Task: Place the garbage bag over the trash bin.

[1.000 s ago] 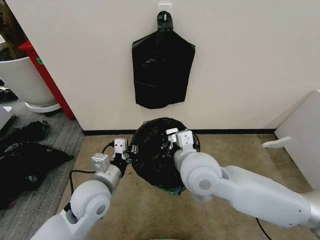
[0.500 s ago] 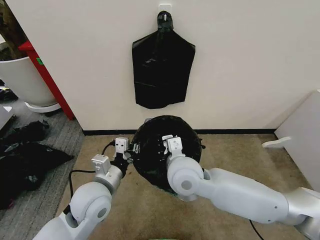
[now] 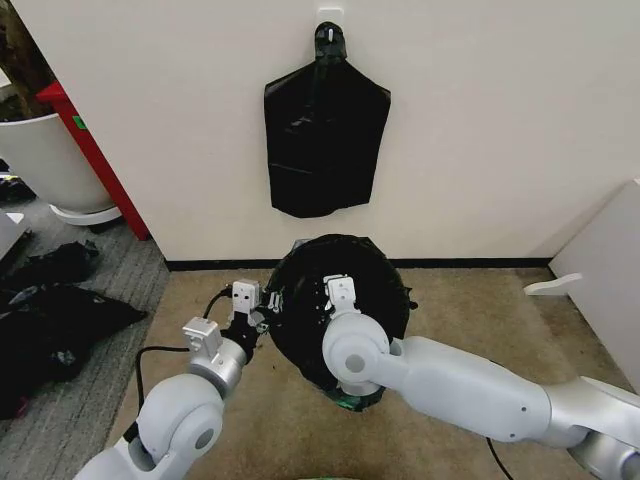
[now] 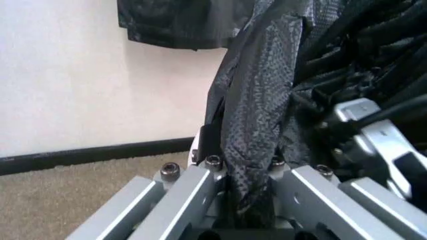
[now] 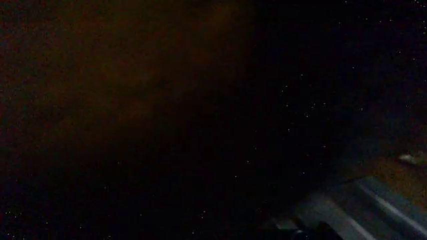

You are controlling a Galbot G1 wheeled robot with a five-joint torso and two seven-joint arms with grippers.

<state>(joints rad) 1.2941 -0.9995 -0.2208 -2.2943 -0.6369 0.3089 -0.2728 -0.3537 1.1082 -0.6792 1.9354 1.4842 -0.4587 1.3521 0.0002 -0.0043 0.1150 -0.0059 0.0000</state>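
The glossy black garbage bag (image 3: 370,290) stands spread into a wide round mouth on the tan carpet below the wall. The trash bin is hidden under it. My left gripper (image 3: 256,308) sits at the mouth's left edge. In the left wrist view it (image 4: 243,172) is shut on a wrinkled fold of the bag (image 4: 257,110), which runs up between the metal fingers (image 4: 183,197). My right gripper (image 3: 337,290) reaches down inside the mouth just left of its middle. The right wrist view is dark with black plastic (image 5: 200,125).
A flat sheaf of black bags (image 3: 325,140) hangs on the wall hook straight above. A large white tub (image 3: 45,160) and a red panel (image 3: 95,160) stand far left, with black plastic heaps (image 3: 50,320) on the grey floor. A white board (image 3: 610,265) leans at the right.
My right arm has swung left, and its gripper has moved left inside the bag. The bag's mouth now spreads wider to the right. The left gripper has held its grip, shifting slightly.
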